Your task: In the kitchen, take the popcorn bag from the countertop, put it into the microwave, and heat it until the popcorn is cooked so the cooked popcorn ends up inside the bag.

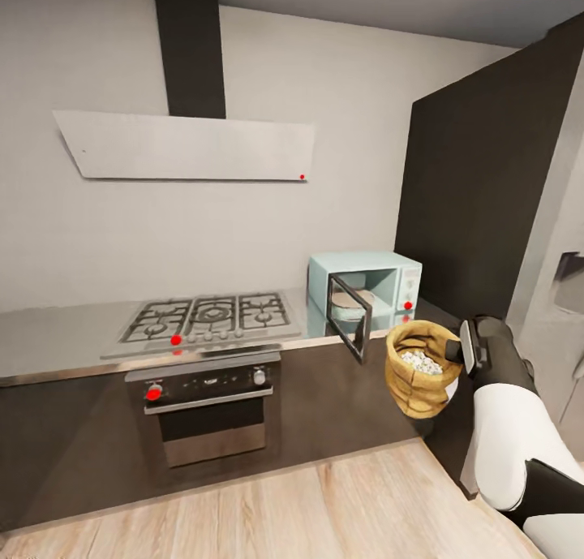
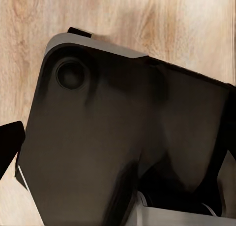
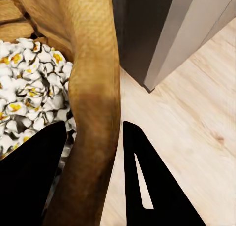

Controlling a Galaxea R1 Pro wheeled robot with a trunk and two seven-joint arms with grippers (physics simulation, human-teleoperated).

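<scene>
Microwave [image 1: 367, 296] sits on the table [image 1: 57, 340], door swung open, up and left of the right hand [image 1: 461, 350]. Right hand pinches the popcorn bag [image 1: 418, 370] by its rolled rim, one finger [image 3: 29, 177] inside, one outside, keeping the mouth upright so the popcorn [image 1: 421, 361] stays in. Bag hangs in air, clear of the table.

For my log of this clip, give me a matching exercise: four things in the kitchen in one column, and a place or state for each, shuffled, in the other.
Things:
1. popcorn bag
2. microwave
3. hob
4. right gripper

States:
a. door swung open, on the countertop
b. held in the air in front of the countertop, white popcorn inside
c. set into the countertop above the oven
d. closed on the bag's rim

Pairs: 1-b, 2-a, 3-c, 4-d
</scene>
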